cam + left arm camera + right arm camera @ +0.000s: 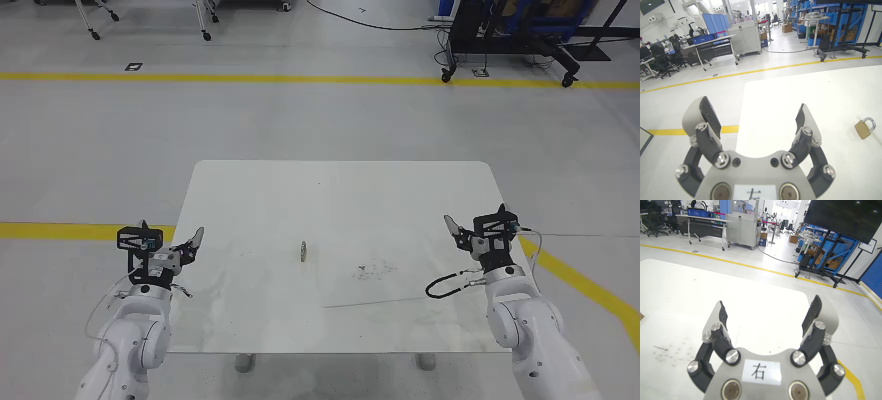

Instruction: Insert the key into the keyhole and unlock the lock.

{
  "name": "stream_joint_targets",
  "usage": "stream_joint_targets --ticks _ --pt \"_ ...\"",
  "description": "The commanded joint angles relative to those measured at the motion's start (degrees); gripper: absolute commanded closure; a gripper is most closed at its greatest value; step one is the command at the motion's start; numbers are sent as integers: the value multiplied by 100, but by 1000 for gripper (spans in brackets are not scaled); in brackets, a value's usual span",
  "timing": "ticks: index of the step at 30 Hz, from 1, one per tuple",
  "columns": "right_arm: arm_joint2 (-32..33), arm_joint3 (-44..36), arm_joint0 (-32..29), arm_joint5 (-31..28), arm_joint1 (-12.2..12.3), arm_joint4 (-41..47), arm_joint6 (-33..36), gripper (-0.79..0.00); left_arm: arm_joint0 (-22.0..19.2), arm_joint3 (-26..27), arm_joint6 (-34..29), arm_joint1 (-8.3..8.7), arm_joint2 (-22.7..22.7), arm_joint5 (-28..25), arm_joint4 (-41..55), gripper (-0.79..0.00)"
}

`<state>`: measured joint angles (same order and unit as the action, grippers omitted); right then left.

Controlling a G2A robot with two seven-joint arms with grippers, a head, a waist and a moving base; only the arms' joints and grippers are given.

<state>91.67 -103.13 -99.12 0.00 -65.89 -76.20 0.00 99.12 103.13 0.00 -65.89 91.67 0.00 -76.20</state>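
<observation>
A small brass padlock (303, 250) with a silver shackle lies near the middle of the white table (340, 190). In the left wrist view the padlock (864, 128) rests on its side, well off from my left gripper (753, 106). That gripper (172, 242) is open and empty, straddling the table's left edge. My right gripper (476, 228) is open and empty over the table's right edge (769, 302). A thin grey sliver (660, 348), possibly the key, lies among faint smudges (375, 268) between the padlock and the right gripper.
A yellow floor line (60, 231) runs past both sides of the table. Wheeled racks and stands (510, 40) are far behind it. A brass corner of the padlock (641, 316) pokes in at the right wrist view's border.
</observation>
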Motion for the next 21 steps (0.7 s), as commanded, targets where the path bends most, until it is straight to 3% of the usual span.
stream_joint_targets --ticks 1,16,21 --pt "0 0 0 0 0 0 0 -784 0 0 0 0 0 0 0 -784" --pt "0 0 0 0 0 0 0 -785 0 0 0 0 0 0 0 -784" --pt "-404 409 356 -767 -27 377 133 -785 0 0 0 0 0 0 0 -785"
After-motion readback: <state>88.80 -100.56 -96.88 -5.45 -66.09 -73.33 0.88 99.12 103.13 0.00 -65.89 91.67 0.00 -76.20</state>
